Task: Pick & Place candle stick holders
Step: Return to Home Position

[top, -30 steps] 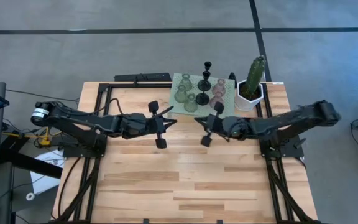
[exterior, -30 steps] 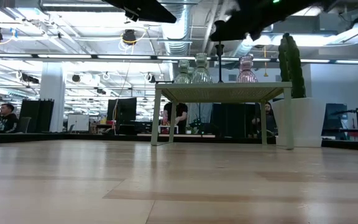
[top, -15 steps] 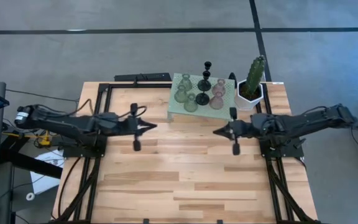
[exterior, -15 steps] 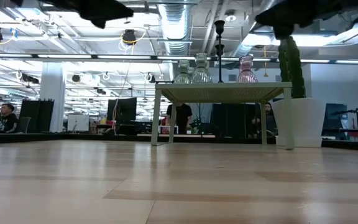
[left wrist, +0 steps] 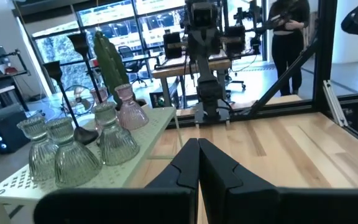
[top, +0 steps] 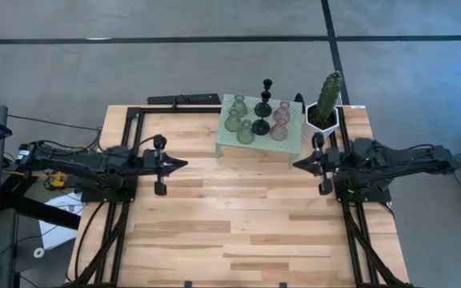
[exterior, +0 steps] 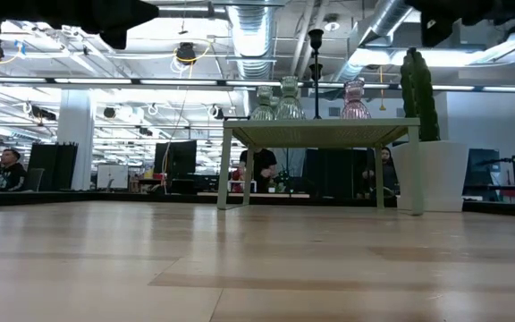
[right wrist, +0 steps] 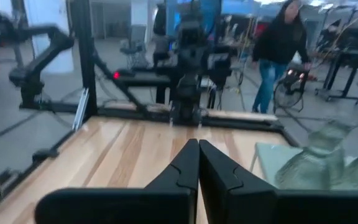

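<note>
The wooden table (top: 238, 224) is being left bare of holders, as far as the high view shows. The mint stand (top: 294, 144), at twelve o'clock on the table beside the cactus (top: 329, 92), is carrying the candle stick holders (top: 246, 132). All seven appear to be grouped there, green glass ones on the left, pink ones on the right and the thin black ones between them. The placing is therefore being judged complete, with only the parking of the arms left.

The left gripper (top: 178, 164) is being held at nine o'clock with its fingers pressed together on nothing, and the holders are lying toward its two o'clock, well apart. The right gripper (top: 301, 165) is being held at three o'clock, likewise closed and empty, with the holders near, toward its eleven o'clock.
</note>
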You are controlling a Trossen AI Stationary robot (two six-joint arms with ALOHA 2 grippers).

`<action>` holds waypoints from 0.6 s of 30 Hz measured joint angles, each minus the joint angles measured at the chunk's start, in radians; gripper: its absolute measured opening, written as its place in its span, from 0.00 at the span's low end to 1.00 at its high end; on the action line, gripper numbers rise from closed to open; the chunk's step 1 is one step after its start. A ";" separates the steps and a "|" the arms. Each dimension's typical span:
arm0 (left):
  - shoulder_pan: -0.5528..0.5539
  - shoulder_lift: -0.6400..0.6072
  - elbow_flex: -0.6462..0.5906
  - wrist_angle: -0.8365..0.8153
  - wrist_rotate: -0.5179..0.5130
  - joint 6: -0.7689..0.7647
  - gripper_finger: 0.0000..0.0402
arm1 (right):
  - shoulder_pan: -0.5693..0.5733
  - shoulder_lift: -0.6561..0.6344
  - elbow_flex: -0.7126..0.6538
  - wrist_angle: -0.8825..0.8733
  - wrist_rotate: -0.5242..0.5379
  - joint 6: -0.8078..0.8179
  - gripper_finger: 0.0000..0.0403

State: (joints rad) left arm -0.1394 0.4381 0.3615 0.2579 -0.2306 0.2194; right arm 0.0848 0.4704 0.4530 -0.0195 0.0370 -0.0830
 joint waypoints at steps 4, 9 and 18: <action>0.000 0.000 -0.001 0.005 0.000 0.000 0.01 | -0.004 -0.089 0.000 -0.061 0.026 0.033 0.00; 0.000 0.000 -0.001 0.013 0.000 0.000 0.01 | -0.004 -0.191 0.000 -0.121 0.043 0.058 0.00; 0.000 0.001 -0.001 0.020 0.000 0.000 0.01 | -0.001 -0.328 0.000 -0.217 0.118 0.059 0.00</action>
State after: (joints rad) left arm -0.1394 0.4389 0.3607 0.2783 -0.2306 0.2192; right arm 0.0840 0.1420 0.4530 -0.2364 0.1549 -0.0244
